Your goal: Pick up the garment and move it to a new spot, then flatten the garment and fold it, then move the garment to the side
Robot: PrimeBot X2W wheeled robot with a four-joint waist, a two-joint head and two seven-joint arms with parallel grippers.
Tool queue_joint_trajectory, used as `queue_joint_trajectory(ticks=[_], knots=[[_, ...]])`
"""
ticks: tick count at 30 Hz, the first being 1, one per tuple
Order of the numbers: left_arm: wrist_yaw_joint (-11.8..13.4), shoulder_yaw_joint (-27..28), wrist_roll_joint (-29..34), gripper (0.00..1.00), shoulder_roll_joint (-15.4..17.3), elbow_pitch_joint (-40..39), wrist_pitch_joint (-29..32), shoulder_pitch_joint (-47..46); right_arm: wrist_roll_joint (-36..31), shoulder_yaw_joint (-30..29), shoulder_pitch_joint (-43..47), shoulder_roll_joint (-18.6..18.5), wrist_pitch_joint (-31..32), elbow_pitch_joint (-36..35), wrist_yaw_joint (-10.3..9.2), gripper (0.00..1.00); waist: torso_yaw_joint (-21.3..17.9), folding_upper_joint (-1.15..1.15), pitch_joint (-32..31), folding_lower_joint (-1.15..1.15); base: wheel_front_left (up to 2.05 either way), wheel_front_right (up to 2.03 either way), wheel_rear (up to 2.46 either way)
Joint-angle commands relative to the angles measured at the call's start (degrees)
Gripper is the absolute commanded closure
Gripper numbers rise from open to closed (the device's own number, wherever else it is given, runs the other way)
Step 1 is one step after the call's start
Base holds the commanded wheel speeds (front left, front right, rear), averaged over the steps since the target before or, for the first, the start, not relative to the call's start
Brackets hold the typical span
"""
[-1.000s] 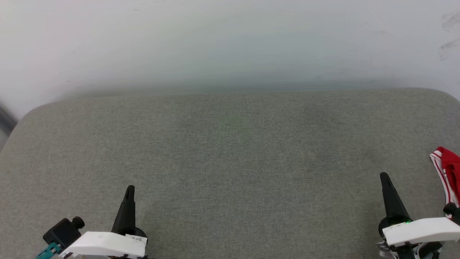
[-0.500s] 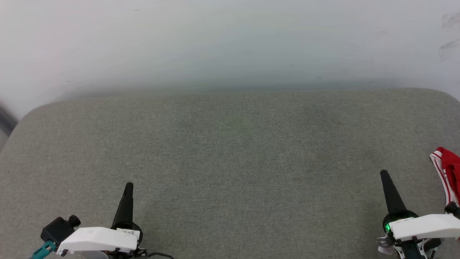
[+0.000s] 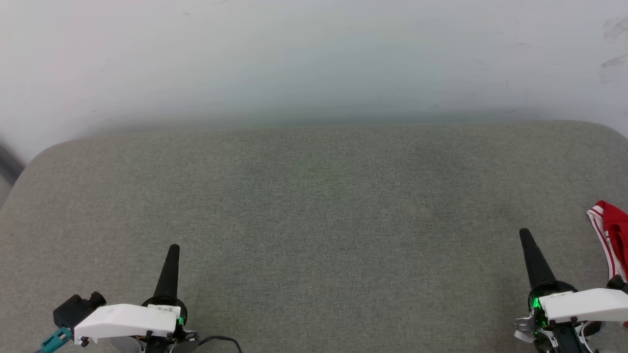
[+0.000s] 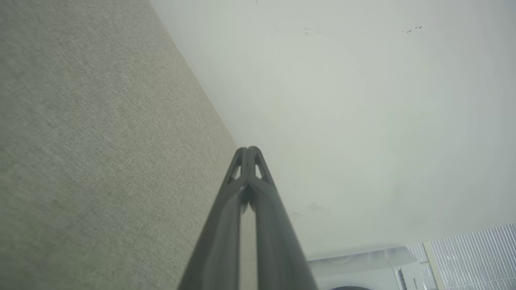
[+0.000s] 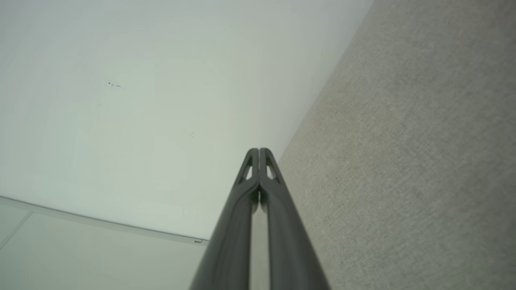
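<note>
A small part of the red garment (image 3: 615, 230) with white striped trim shows at the right edge of the head view, lying on the grey fabric surface (image 3: 314, 206); the rest of it is cut off by the frame. My right gripper (image 3: 525, 234) is shut and empty, a little to the left of the garment. At the lower left, my left gripper (image 3: 173, 249) is also shut with nothing in it. Both wrist views show the fingertips pressed together: left gripper (image 4: 249, 150), right gripper (image 5: 258, 150).
A pale wall (image 3: 314, 59) rises right behind the grey surface, whose rounded corners show at far left and far right. In the left wrist view a white appliance (image 4: 363, 270) and slatted blinds (image 4: 475, 253) stand beyond the surface.
Both arms have shifted slightly away from the bottom of the head view. The garment has not moved.
</note>
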Motion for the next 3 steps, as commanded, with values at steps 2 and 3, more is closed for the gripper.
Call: queue_joint_trajectory(ticks=[2, 3], knots=[[-0.2, 0.3, -1.6, 1.0, 0.2, -0.1, 0.5, -1.3, 1.5, -0.3, -1.2, 0.2, 0.4, -0.1, 0.01, 1.0, 0.0, 0.0, 0.0, 0.0, 0.0, 0.0, 0.0], [-0.2, 0.3, -2.1, 1.0, 0.2, -0.1, 0.6, -1.3, 2.0, -0.3, -1.3, 0.2, 0.5, 0.0, 0.01, 1.0, 0.0, 0.0, 0.0, 0.0, 0.0, 0.0, 0.0]])
